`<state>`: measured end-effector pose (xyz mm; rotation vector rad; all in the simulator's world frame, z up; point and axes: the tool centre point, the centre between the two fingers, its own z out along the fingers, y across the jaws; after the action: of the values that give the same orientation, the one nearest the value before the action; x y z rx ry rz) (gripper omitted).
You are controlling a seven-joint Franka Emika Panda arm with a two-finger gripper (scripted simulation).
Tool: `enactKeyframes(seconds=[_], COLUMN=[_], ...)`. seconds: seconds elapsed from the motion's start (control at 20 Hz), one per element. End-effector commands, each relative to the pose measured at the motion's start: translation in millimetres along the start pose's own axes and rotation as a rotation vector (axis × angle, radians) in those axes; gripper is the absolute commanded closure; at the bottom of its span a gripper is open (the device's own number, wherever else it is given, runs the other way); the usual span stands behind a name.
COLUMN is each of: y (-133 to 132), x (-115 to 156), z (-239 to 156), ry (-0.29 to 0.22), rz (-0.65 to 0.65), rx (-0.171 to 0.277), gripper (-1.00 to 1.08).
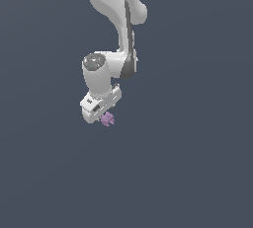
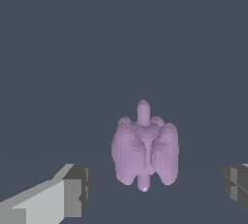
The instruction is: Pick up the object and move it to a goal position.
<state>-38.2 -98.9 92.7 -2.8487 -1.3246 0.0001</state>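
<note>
Against a flat, dark blue-grey surface (image 1: 197, 172) that fills both views, the white arm (image 1: 116, 15) reaches down from the upper edge of the exterior view, bends at a rounded joint and ends in the pincer (image 1: 104, 115), which tilts toward the exterior view's right. Just beside the lower end of the pincer, on the exterior view's right of its white housing, sits the object (image 1: 107, 119), a small pale purple lump with short knobby spikes, much smaller than the pincer itself. From the exterior view it appears to touch or nearly touch the pincer's tip, though the picture is too coarse at that spot to settle whether there is contact. The wrist view gives a clearer account: the object (image 2: 145, 152) shows as two swollen lobes joined along a central ridge, with a short peg at each end of that ridge. It lies between the two fingers of the pincer (image 2: 157, 194), one finger (image 2: 72, 191) pale with a dark pad at one lower corner of the picture and the other a dark pad at the opposite edge. Both fingers stand well apart from the object, with bare background showing on each side, so the pincer is spread wide and grips nothing.
</note>
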Motion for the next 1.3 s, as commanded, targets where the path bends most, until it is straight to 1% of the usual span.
enactKeyframes(seconds=[0.0, 0.5, 0.75, 0.8, 1.25], y=[0, -1, 0, 0, 0], x=[0, -1, 0, 0, 0], z=[3, 43, 50, 50, 50], ry=[0.0, 0.0, 0.0, 0.0, 0.0], rz=[0.0, -0.004, -0.004, -0.004, -0.004], rx=[0.0, 0.0, 0.0, 0.0, 0.0], gripper=[-0.92, -0.92, -0.92, 1.08, 1.08])
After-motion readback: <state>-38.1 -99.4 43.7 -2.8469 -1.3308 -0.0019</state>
